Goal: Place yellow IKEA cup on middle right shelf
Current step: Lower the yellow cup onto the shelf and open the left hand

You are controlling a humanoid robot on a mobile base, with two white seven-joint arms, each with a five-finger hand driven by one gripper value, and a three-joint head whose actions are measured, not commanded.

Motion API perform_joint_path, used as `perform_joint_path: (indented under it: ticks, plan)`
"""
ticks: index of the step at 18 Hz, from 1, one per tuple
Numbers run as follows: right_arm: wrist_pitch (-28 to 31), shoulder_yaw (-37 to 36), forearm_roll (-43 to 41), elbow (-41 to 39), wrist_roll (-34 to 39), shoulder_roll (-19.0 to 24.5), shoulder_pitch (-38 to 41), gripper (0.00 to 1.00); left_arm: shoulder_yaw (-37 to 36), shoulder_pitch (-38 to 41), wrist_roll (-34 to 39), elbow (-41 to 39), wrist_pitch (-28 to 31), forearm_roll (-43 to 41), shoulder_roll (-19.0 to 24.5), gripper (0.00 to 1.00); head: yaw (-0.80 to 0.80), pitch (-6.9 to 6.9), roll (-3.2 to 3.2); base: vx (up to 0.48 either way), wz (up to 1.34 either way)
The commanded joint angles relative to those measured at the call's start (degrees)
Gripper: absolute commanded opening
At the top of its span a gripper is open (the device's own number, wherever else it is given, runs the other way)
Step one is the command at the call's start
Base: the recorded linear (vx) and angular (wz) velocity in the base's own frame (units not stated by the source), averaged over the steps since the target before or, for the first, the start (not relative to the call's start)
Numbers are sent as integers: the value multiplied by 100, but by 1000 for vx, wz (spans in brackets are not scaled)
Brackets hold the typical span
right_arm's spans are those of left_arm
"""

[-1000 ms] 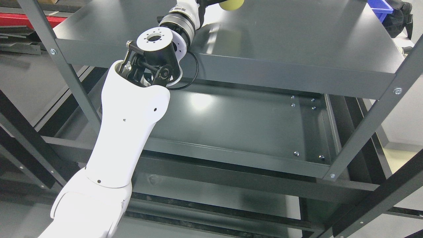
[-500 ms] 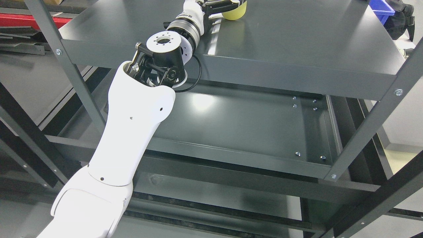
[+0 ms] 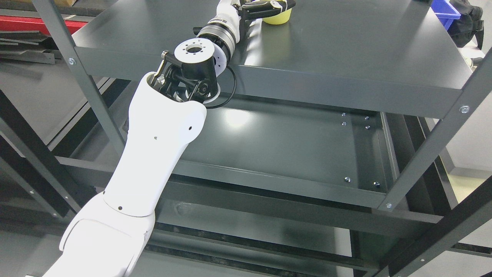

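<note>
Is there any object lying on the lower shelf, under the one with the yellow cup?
No, the lower shelf shows only bare metal; the yellow cup is on the shelf above.

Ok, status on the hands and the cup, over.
Left robot hand open at yellow cup at top edge of view. Cup low over or on upper shelf; contact unclear. Right hand out of view. Blue bin far right, clear of cup.

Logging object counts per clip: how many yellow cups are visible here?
1. The yellow cup sits on the upper shelf at the top edge, under the left hand. Others may lie beyond the frame.
</note>
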Motion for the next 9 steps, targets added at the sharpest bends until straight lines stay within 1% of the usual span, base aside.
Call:
perform_joint_path:
  ticks: [1,6,9]
  plan:
    - [3,97,-140,0,-5,-100,79,99,5,34,5,-304,-26,-11,99,99,0,0,0,0,0]
    - [3,97,-140,0,-5,-100,79,99,32,25,5,-313,-500,-20,99,99,0,0,0,0,0]
    - [3,97,-140,0,-5,-100,79,99,58,17,5,-313,-659,-168,99,99,0,0,0,0,0]
